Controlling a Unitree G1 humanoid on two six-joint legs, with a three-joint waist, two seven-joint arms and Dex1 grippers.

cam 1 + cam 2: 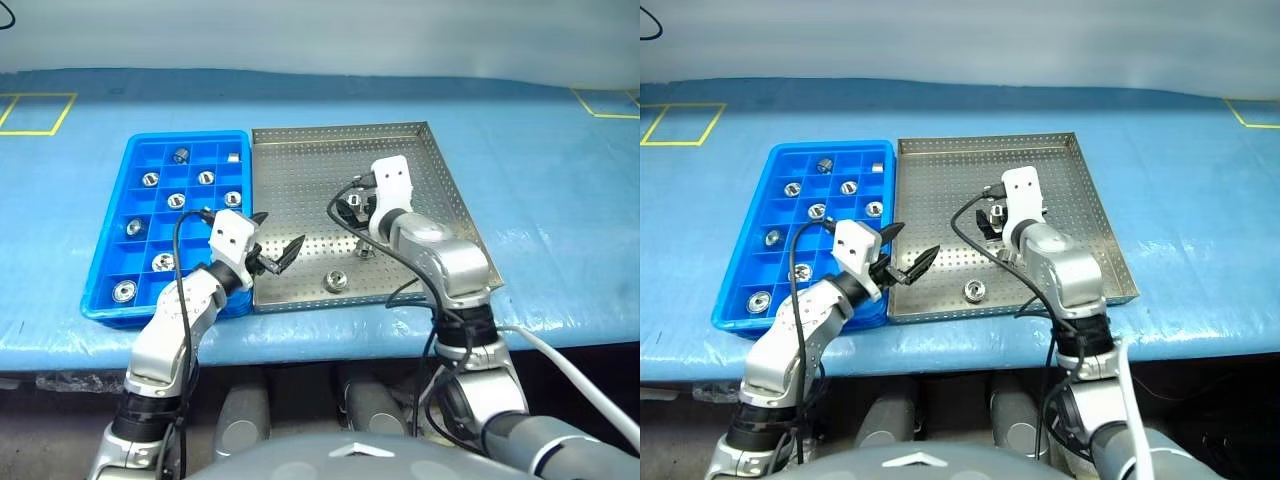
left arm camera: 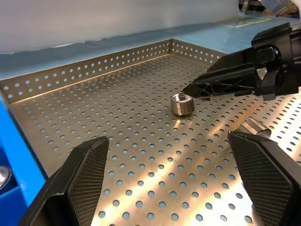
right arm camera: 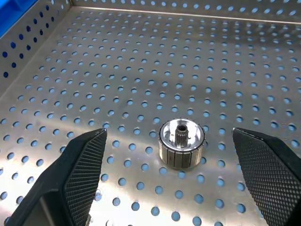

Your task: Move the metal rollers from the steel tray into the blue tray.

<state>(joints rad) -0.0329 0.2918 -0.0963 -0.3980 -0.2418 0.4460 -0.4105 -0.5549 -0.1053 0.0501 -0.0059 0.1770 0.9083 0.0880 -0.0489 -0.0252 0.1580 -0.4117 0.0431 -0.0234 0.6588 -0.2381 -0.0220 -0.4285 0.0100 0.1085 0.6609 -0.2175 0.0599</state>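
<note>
Roller [image 3: 181, 143] stands on the steel tray [image 3: 94, 70] between the right gripper [image 3: 181, 183] fingers, spread wide apart, untouched.

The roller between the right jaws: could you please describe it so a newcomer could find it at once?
Find the steel tray right of the blue tray. The right gripper hangs open over its middle, with that roller standing on end between the jaws. The other two loose rollers lie toward the near rim.

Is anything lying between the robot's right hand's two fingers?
Yes: in the right wrist view one metal roller stands on end on the steel tray, between the open right hand fingers and untouched by either; otherwise only bare perforated floor.
</note>
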